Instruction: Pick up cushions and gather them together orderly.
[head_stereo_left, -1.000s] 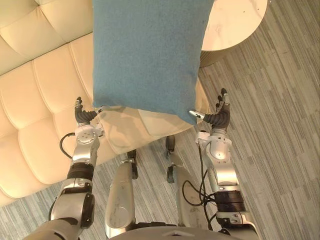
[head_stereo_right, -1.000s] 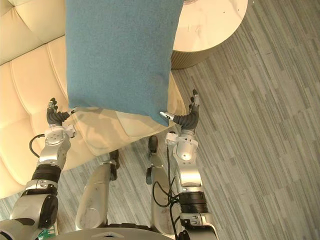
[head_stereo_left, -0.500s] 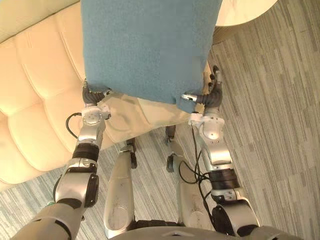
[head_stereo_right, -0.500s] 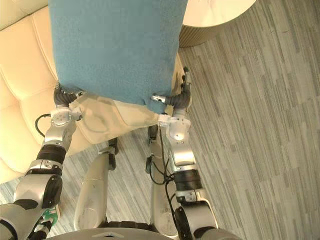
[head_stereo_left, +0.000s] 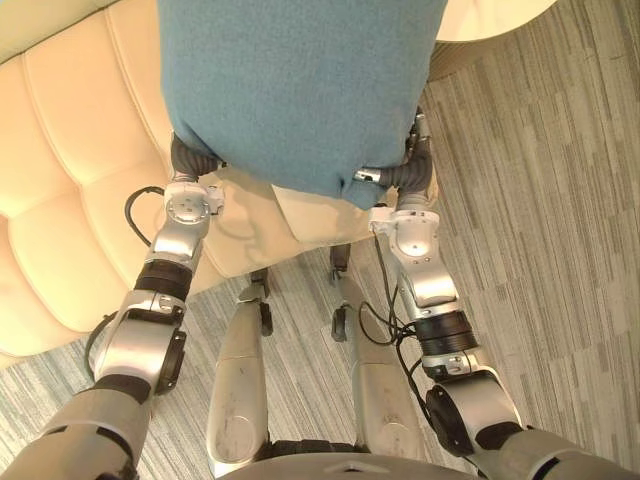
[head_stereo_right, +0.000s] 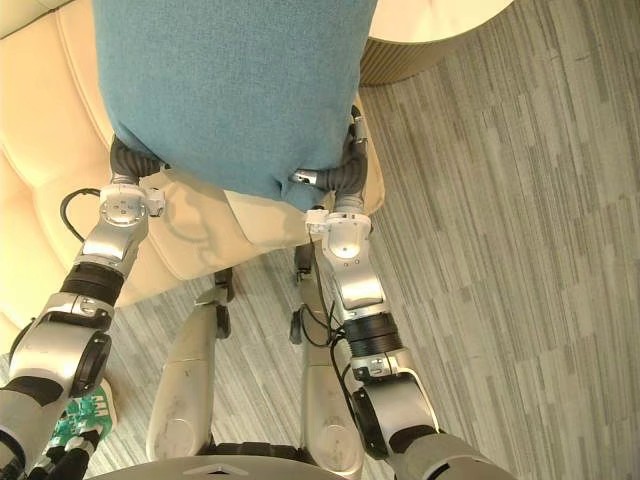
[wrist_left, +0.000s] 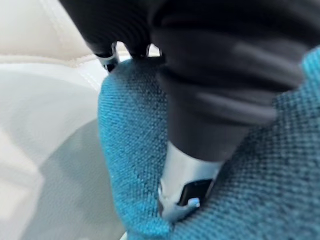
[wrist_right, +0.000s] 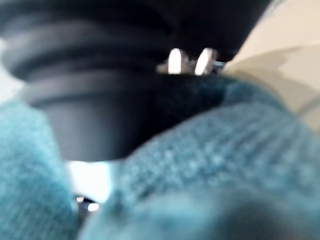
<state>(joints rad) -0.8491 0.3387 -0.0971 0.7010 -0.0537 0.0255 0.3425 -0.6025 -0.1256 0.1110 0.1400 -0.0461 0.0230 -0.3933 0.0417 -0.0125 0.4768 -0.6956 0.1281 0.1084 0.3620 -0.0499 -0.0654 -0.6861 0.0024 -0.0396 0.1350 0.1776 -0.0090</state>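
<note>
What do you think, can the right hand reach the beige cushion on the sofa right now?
Probably not. The right hand and left hand are both clamped on the blue cushion, held up between them. The beige cushion lies just below, so it's near, but reaching it would mean letting go.

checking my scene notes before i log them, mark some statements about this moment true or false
1. Both the left hand and the right hand grip the blue cushion near its lower corners. True.
2. The blue cushion lies flat on the floor. False: it is held up in front of the robot, above the cream sofa.
3. A round light wooden table stands beyond the cushion, on the robot's right. True.
4. The sofa is dark grey and smooth. False: it is cream and tufted into padded squares.
5. The right hand hangs free beside the cushion. False: its thumb lies on the front of the cushion's corner.
</note>
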